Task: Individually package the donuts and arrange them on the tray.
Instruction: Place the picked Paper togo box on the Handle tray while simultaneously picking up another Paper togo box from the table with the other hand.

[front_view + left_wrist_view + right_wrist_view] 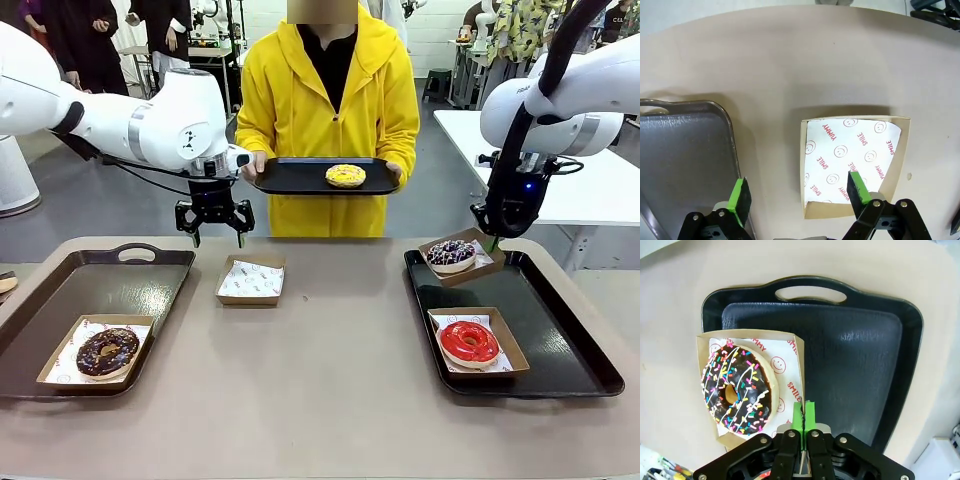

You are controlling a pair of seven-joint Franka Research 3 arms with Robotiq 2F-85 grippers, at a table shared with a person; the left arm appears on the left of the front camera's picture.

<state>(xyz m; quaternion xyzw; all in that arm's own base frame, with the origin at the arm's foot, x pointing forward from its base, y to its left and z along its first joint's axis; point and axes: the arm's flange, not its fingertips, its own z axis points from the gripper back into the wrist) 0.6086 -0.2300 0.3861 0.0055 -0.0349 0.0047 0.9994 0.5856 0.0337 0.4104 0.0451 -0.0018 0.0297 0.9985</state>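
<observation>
A person across the table holds a black tray (290, 178) with a yellow-iced donut (345, 176) on it. My right gripper (492, 240) (804, 410) is shut on the wall of a cardboard box (480, 262) (792, 345), which holds a dark purple sprinkled donut (452, 254) (737, 390) and hangs tilted above the far left corner of the right tray (560, 330) (850, 350). A red donut (468, 343) lies boxed on that tray. A chocolate sprinkled donut (107, 352) lies boxed on the left tray (120, 285). My left gripper (213, 228) (799, 195) hangs open above the table.
An empty paper-lined box (250, 280) (852, 160) sits on the table between the trays, just right of my left gripper. The left tray's rim (730, 135) lies under the left finger. Bare table spreads across the middle and front.
</observation>
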